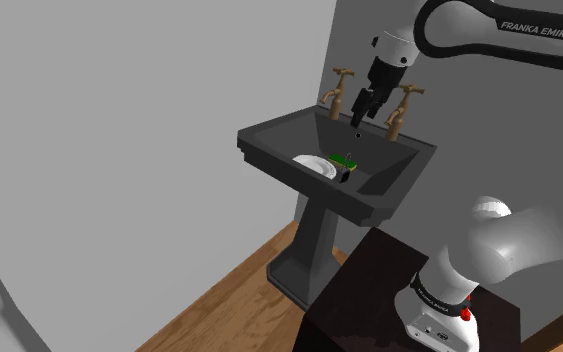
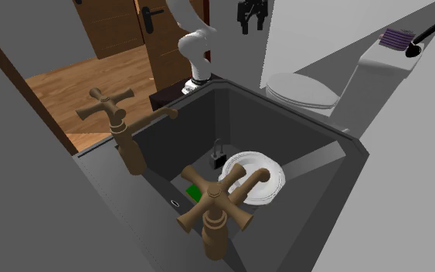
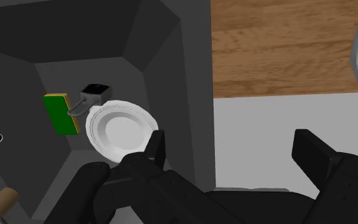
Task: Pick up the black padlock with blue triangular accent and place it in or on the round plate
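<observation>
Wide open and empty, the end effector [image 3: 233, 143] hung above the steep-walled sink [image 2: 270, 116], where the padlock [image 2: 218, 158] sat at ten o'clock of the plate [image 2: 254, 181] in the second exterior view, green sponge [image 2: 195, 192] beside.

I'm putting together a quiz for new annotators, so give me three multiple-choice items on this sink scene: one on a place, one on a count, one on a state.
1. Where does the padlock lie?
A) in the sink basin, beside the plate
B) on the plate
C) outside the sink

2. How many brown taps stand on the sink?
A) one
B) two
C) four

3. How is the end effector?
A) shut on the padlock
B) shut on the plate
C) open and empty

Answers:
1 A: the padlock lies on the basin floor just off the plate's rim.
2 B: a pair of cross-handled taps stands at the back edge.
3 C: its fingers stand apart above the sink, clasping nothing.
</observation>
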`<action>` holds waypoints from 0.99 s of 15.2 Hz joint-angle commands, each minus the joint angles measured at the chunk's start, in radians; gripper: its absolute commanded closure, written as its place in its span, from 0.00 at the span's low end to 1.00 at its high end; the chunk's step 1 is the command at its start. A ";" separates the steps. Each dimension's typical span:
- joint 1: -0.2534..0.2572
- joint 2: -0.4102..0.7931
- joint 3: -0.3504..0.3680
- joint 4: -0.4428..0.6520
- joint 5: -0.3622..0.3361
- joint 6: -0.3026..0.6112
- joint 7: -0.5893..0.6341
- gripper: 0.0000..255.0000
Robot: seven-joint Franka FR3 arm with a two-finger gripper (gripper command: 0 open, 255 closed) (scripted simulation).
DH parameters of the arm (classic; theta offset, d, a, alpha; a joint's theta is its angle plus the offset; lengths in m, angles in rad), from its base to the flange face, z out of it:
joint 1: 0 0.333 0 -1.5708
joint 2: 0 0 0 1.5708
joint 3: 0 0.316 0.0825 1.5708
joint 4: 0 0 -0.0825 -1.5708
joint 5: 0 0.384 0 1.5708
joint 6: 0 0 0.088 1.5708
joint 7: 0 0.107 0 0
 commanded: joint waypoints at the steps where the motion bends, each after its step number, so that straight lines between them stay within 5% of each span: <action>1: 0.000 0.000 0.000 0.000 0.000 0.000 0.000 0.00; 15: -0.050 0.338 -0.289 0.056 -0.007 0.203 -0.262 0.00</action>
